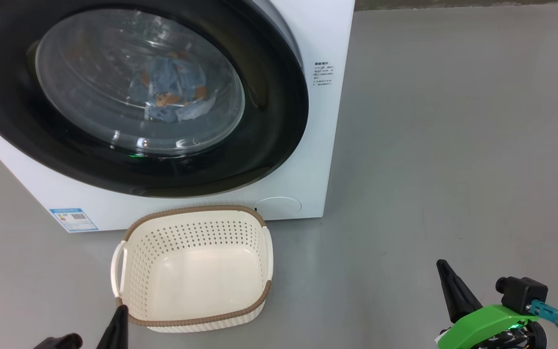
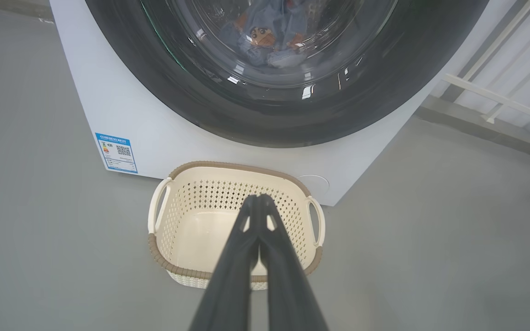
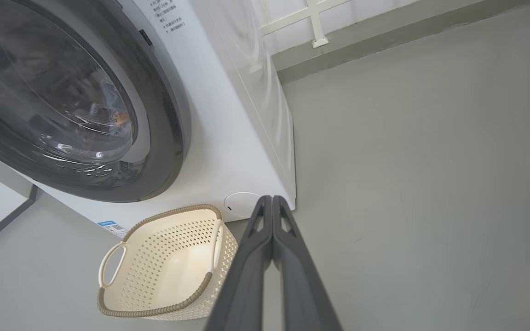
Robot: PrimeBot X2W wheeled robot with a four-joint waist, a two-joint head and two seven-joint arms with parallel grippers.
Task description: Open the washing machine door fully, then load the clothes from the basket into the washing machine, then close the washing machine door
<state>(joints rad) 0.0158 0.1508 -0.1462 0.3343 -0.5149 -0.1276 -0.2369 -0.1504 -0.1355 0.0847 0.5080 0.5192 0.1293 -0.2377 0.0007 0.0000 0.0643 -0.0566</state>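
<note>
The washing machine door (image 1: pixel 274 121) sits flush against the washing machine (image 1: pixel 327 29), and the clothes (image 1: pixel 172 92) lie inside behind its glass. The basket (image 1: pixel 192 212) stands on the floor (image 1: pixel 453 145) just in front of the machine. The left tool (image 2: pixel 258 200) and the right tool (image 3: pixel 272 200) are each pinched fully together, gripping nothing.

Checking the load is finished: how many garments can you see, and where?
1: the clothes sit behind the glass of the washing machine door. The basket holds none. Others may be hidden deeper inside.
</note>
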